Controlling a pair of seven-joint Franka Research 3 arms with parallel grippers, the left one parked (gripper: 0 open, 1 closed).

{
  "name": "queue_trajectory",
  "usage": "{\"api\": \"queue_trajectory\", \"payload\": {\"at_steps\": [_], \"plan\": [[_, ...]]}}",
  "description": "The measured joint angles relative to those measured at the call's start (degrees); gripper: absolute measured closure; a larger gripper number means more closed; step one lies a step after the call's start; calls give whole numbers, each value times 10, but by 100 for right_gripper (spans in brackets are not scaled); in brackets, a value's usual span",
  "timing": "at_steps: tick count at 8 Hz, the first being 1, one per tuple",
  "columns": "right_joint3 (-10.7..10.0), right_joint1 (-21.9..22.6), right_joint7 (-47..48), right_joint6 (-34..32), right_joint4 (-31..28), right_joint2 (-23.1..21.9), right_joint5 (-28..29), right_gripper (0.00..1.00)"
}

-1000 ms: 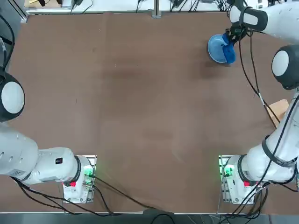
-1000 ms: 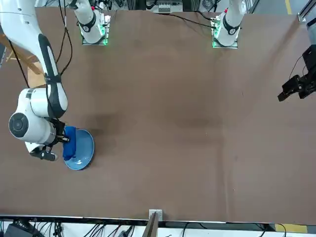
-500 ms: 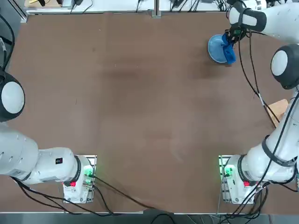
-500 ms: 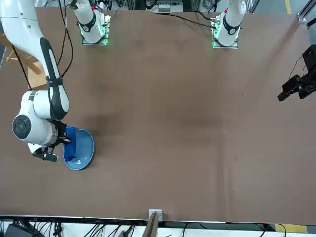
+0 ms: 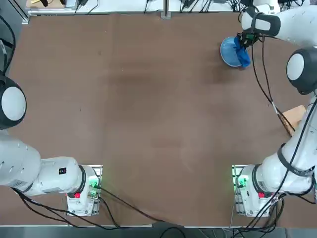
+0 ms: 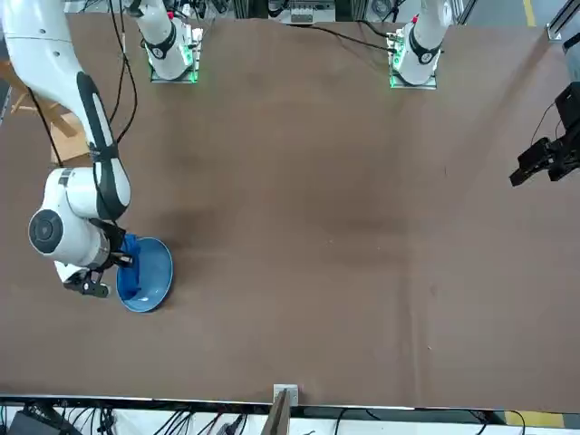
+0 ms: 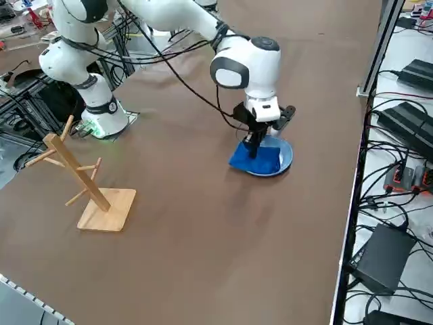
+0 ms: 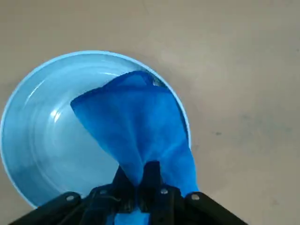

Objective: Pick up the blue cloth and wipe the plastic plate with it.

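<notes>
The light blue plastic plate (image 5: 228,50) (image 6: 156,273) (image 7: 285,154) (image 8: 42,126) sits on the brown table at the far right of the top view. The royal-blue cloth (image 5: 242,56) (image 6: 129,276) (image 7: 256,158) (image 8: 140,136) hangs from my right gripper (image 5: 243,39) (image 7: 254,145) (image 8: 139,180), which is shut on its upper end. The cloth drapes over the plate's right-hand rim, its lower part lying on the plate and spilling onto the table. The gripper hovers just above that rim.
A tan wooden rack on a square base (image 7: 86,184) (image 5: 295,118) stands near the table's right edge, much nearer me than the plate. The table's far edge (image 5: 163,14) runs close behind the plate. Cables and power boxes (image 7: 399,122) lie beyond the table.
The right gripper has drifted slightly to the left, dragging the cloth along the plate's rim. The plate has stayed put.
</notes>
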Motion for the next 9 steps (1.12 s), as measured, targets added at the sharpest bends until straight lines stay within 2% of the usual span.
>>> {"api": "queue_trajectory", "payload": {"at_steps": [4,6,9], "plan": [[3,2,0,99,-48,15,-5,94],[4,7,4,102,-56,9,-5,94],[6,40,42,108,-57,8,-3,94]]}}
